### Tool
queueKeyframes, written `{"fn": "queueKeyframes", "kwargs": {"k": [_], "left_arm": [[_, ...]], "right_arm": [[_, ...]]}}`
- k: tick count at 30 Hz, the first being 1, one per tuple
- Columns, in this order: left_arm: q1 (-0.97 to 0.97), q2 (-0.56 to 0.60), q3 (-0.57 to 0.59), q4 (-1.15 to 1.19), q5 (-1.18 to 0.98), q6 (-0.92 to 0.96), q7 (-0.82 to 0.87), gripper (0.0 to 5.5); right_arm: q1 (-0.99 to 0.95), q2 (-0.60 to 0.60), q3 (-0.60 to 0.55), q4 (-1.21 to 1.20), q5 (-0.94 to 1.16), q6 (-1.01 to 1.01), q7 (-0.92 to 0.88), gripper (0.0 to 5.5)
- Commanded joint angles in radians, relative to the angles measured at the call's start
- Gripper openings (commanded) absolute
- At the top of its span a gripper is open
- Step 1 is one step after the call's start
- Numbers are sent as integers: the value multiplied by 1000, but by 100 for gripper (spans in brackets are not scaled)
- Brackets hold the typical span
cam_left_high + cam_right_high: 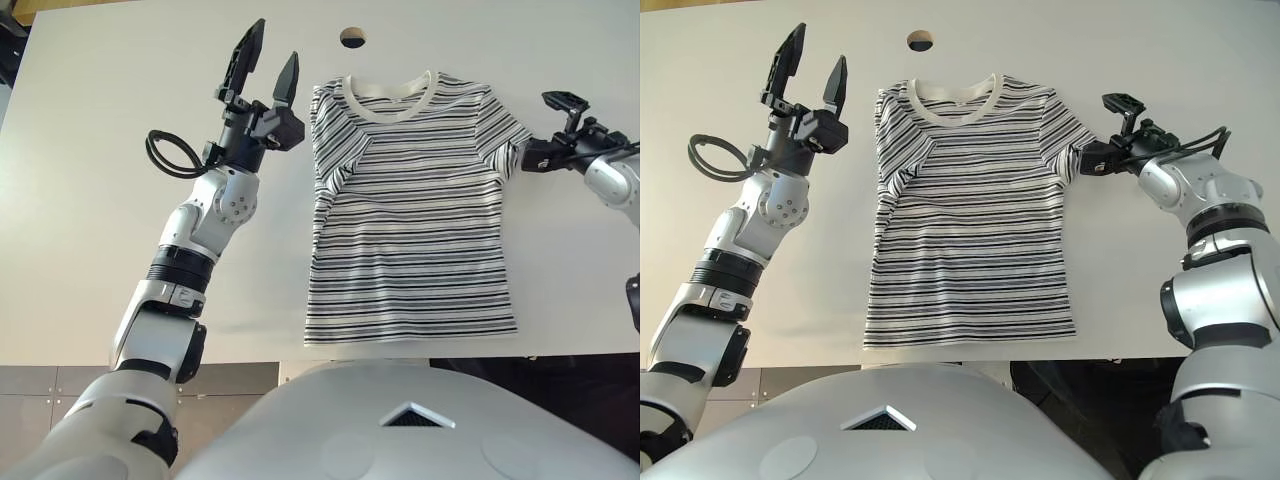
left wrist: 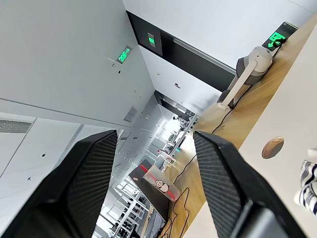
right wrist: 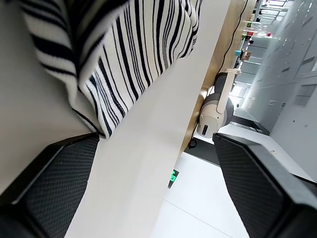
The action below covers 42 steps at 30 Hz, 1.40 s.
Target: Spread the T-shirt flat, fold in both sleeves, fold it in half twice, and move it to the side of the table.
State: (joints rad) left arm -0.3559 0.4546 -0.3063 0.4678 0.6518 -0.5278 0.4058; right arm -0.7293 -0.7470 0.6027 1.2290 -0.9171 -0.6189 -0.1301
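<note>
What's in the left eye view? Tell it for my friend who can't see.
A black-and-white striped T-shirt lies flat on a white table, with its left sleeve folded in. The robot's right gripper is open at the hem of the spread-out right sleeve. The left gripper is raised and open beside the shirt's other side.

Bright even light, soft faint shadows
</note>
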Motion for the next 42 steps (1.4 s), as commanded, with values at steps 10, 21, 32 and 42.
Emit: {"fn": "queueKeyframes", "kwargs": {"k": [10, 21, 32, 42], "left_arm": [[-3, -22, -15, 23, 9, -16, -23, 284], [11, -32, -21, 18, 13, -27, -26, 284], [4, -47, -27, 35, 17, -35, -18, 284], [26, -34, -12, 29, 13, -41, -5, 284]], "right_arm": [[59, 59, 114, 43, -31, -28, -53, 368], [81, 58, 123, 47, -5, -27, -52, 163], [82, 53, 103, 42, 33, -29, -70, 11], [117, 11, -27, -44, 160, -117, -195, 11]]}}
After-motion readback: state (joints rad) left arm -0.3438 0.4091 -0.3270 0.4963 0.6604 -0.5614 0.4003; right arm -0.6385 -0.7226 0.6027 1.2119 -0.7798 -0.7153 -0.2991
